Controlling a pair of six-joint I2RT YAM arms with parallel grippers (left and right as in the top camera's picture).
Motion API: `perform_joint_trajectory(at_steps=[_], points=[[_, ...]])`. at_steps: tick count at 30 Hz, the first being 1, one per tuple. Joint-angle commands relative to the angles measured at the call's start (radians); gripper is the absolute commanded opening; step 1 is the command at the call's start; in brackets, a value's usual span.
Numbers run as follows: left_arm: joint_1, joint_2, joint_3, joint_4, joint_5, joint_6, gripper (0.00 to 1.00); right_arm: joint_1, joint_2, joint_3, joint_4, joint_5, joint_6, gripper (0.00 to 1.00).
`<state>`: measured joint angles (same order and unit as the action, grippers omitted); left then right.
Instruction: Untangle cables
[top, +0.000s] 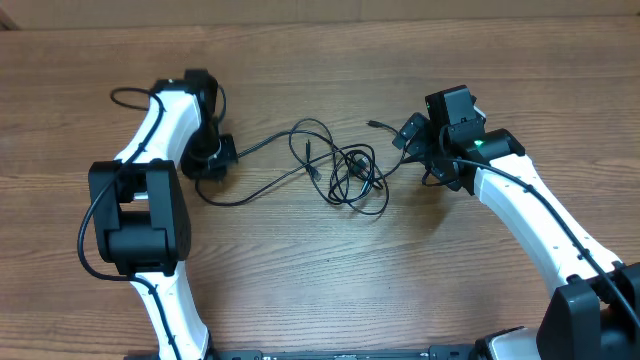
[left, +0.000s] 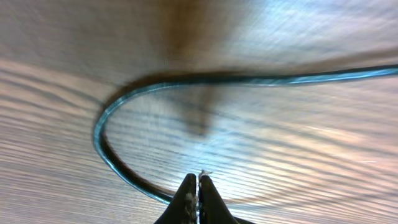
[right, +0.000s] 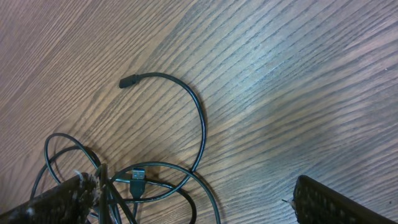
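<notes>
We find the cables (top: 352, 172) knotted in the middle of the overhead view, strands trailing along the 9-to-3 line. The right gripper (right: 193, 190), jaws wide, has the knot close at its 9 o'clock. The left gripper (left: 198, 190), pinched shut at a loose strand, has it farther off at 3 o'clock.

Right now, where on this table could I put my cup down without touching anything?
Two bare patches of table: the near middle, between the left arm and the right arm, below the cables; and the far strip beyond the cables. The centre is crowded: loops stretch from arm to arm.
</notes>
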<state>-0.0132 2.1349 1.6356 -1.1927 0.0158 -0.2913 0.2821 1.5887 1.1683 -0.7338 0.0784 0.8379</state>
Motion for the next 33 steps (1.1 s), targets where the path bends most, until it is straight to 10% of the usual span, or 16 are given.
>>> perform_joint_trajectory(at_steps=[1, 6, 8, 29, 33], points=[[-0.007, -0.111, 0.152, -0.013, 0.036, -0.004, 0.04, -0.003, -0.018, 0.012, 0.006, 0.011, 0.0, 1.0], [-0.003, -0.1, 0.122, 0.004, -0.105, 0.0, 0.78, -0.003, -0.018, 0.012, 0.005, 0.011, -0.001, 1.0], [0.011, -0.093, 0.076, 0.019, -0.101, -0.001, 0.9, -0.003, -0.018, 0.012, 0.006, 0.011, 0.0, 1.0], [0.109, -0.093, -0.25, 0.238, 0.027, -0.004, 0.76, -0.003, -0.018, 0.012, 0.006, 0.01, 0.0, 1.0], [0.109, -0.093, -0.305, 0.309, 0.108, -0.021, 0.55, -0.003, -0.018, 0.012, 0.006, 0.01, 0.0, 1.0]])
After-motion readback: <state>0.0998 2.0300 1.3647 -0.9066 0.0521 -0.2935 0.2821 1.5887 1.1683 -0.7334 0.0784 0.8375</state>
